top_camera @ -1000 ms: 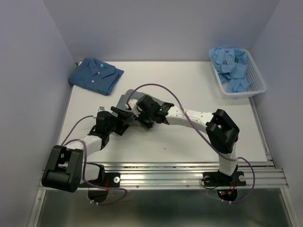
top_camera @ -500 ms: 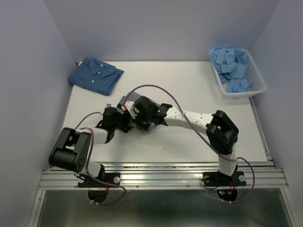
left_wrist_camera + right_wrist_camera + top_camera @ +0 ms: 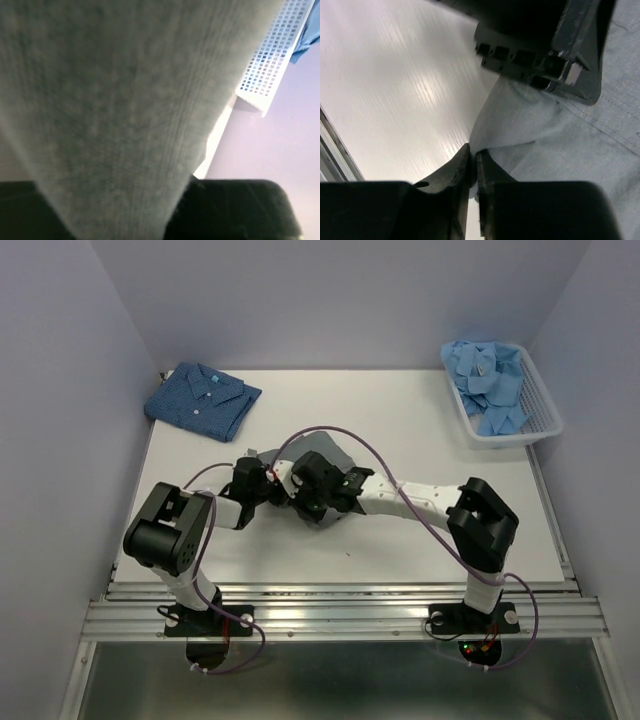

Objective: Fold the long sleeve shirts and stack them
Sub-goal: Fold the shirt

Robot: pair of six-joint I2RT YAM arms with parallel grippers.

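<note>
Grey shirt (image 3: pixel 322 452) — edge pinched by right gripper (image 3: pixel 473 150); left gripper (image 3: pixel 262 480) against same shirt — open or closed cannot be told.

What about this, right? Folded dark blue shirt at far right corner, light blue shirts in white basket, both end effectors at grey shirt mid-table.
No: the dark blue shirt lies folded at the far left corner, per the top external view. Rest holds: light blue shirts in the white basket, left end effector and right end effector at the grey shirt mid-table.
</note>
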